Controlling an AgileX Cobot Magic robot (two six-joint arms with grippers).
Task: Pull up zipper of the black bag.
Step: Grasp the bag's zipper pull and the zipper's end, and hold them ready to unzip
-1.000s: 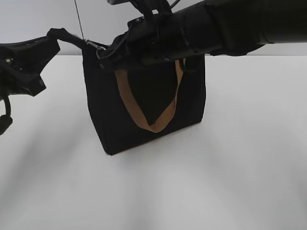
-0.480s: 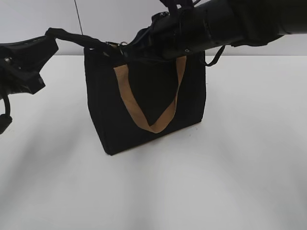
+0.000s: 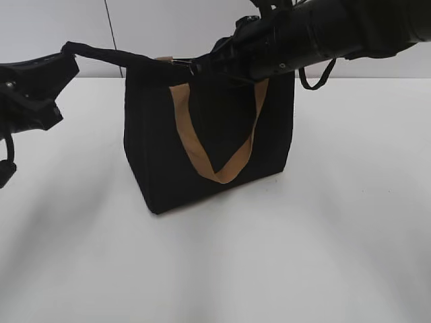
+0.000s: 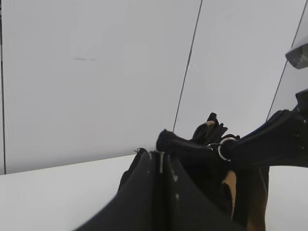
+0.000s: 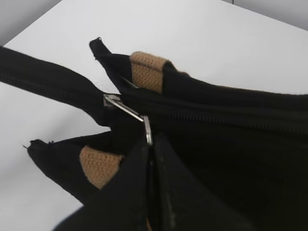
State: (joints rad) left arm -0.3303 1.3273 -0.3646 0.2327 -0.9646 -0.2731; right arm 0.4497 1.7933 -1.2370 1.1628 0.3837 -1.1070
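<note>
The black bag [image 3: 202, 134] stands upright on the white table, one tan strap handle [image 3: 215, 175] hanging down its front. My left gripper [image 3: 67, 60] is shut on the black fabric tail at the end of the zipper track [image 4: 166, 144] and holds it stretched out to the left. My right gripper [image 3: 201, 67] reaches in from the upper right and is shut on the ring of the silver zipper pull [image 5: 126, 109] over the bag's top. The ring also shows in the left wrist view [image 4: 224, 147]. The track right of the slider is still open.
The white table [image 3: 337, 235] spreads around the bag. A pale wall with a dark vertical seam [image 3: 108, 23] stands behind. Both tan strap ends [image 5: 147, 67] flank the zipper at the bag's top edge.
My right gripper has moved right along the bag's top with the zipper pull in it. The bag's top has shifted slightly right. The left gripper has held its place.
</note>
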